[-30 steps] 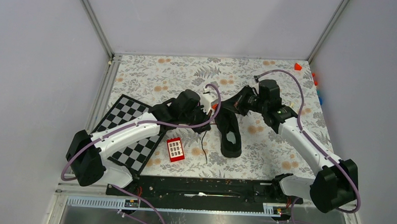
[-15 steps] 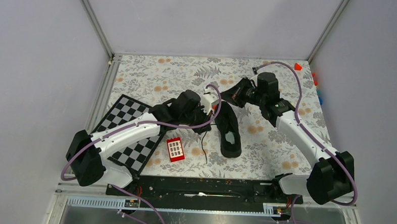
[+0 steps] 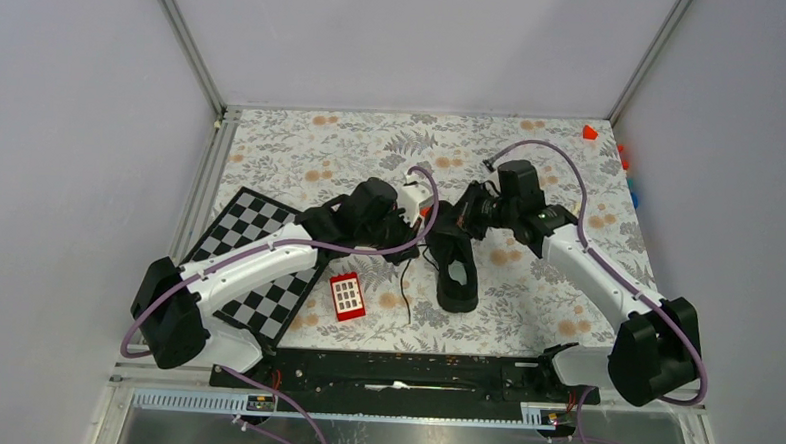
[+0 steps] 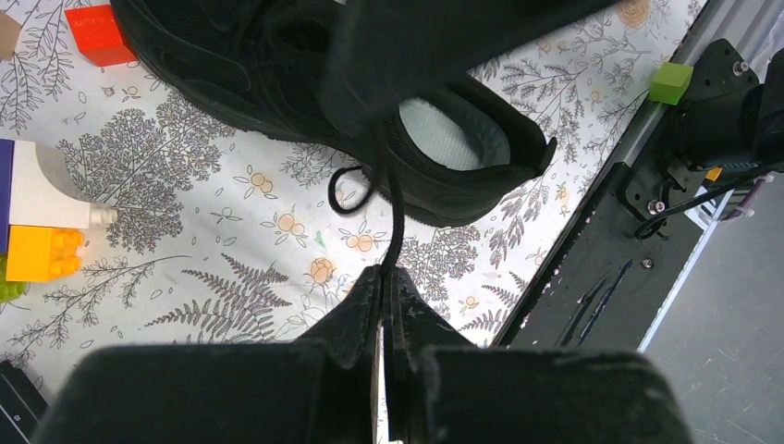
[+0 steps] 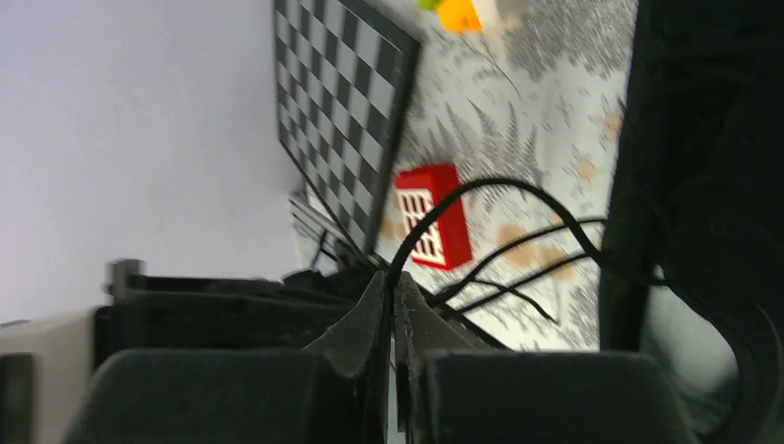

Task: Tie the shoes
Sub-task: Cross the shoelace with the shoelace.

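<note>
— Where was the shoe [image 3: 458, 291] lying?

— On the floral table cover [image 3: 312, 158], about mid-table, between the two arms. Its heel opening faced the arm bases and its toe pointed to the far side. The pale insole showed from above.

— And the left gripper [image 3: 405, 225]?

— It was just beside the shoe's left flank, near the laced part. In the left wrist view its fingers [image 4: 356, 310] were pressed together with no gap, pinching a thin black lace [image 4: 394, 208]. That lace ran straight from the fingertips up to the shoe's collar. The shoe itself lay beyond the tips, apart from them, and only the lace joined the two.

— The right gripper [image 3: 468, 211]?

— It was over the front part of the shoe, reaching in from the right. Its fingers [image 5: 362, 319] were likewise closed tight, clamped on a second lace [image 5: 481, 188]. This one arched up from the tips and curved over to the shoe's side. The shoe filled the right edge of that view, beside the fingers and not between them.

— Anything else close by?

— A chessboard [image 3: 252, 261] lay under the left arm, a red block [image 3: 347, 296] sat near the shoe's toe, and a yellow brick [image 4: 42, 252] lay left of the shoe
</note>
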Controlling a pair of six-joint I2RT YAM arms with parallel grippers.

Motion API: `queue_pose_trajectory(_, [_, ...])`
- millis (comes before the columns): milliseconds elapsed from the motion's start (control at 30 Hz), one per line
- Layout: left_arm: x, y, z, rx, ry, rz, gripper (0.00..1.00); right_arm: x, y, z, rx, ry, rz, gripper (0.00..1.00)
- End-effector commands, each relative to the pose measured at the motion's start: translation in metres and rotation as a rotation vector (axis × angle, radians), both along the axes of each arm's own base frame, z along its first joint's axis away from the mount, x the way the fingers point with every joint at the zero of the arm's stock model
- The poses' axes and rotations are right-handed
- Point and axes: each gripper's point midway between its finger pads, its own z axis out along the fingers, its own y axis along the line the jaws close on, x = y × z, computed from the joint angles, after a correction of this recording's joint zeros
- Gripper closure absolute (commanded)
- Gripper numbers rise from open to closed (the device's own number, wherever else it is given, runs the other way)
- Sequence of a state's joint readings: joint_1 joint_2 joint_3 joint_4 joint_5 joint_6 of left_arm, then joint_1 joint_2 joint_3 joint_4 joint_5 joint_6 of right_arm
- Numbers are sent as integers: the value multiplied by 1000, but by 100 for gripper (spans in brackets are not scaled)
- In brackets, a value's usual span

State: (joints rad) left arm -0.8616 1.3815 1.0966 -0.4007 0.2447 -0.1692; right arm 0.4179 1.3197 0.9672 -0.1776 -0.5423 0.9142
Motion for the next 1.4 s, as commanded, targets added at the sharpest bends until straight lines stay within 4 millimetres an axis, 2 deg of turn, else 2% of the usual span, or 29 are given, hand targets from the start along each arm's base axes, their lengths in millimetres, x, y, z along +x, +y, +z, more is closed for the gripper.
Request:
queue_pose_trajectory(0, [10,-12,18,-49,-47,0,100,-43,-13,-21,-122,32,126,100])
queue_pose_trajectory(200, [0,-15,17,-37,-56,-32,100,-65,-33,-27,-209,13,149,100])
queue_pose_trajectory(333, [-2,-18,11,-24,-59,-42,100,-67,-36,-31,-232,16,163,100])
queue_pose_trajectory(500, [5,-22,7,-19,-104,-59,100,-50,-28,-26,-214,3,136,100])
queue_pose_trajectory(700, [3,-24,4,-11,-105,-89,100,-24,-17,-18,-181,-9,76,100])
queue_pose_trajectory(900, [1,-23,4,-12,-103,-96,100,-13,-7,-18,-136,-9,74,97])
queue_pose_trajectory(967, [2,-22,5,-11,-110,-88,100,-17,-5,-23,-141,-2,108,88])
queue_pose_trajectory(1067, [4,-24,6,-21,-119,-83,100,-32,-9,-32,-180,16,171,56])
queue_pose_trajectory(1133, [6,-24,7,-22,-125,-79,100,-41,-17,-38,-225,23,188,46])
queue_pose_trajectory(1233, [8,-25,6,-21,-131,-73,100,-48,-36,-39,-309,-8,149,39])
queue_pose_trajectory(1367, [18,-23,7,-16,-162,-35,100,-51,-55,-30,-345,-79,50,34])
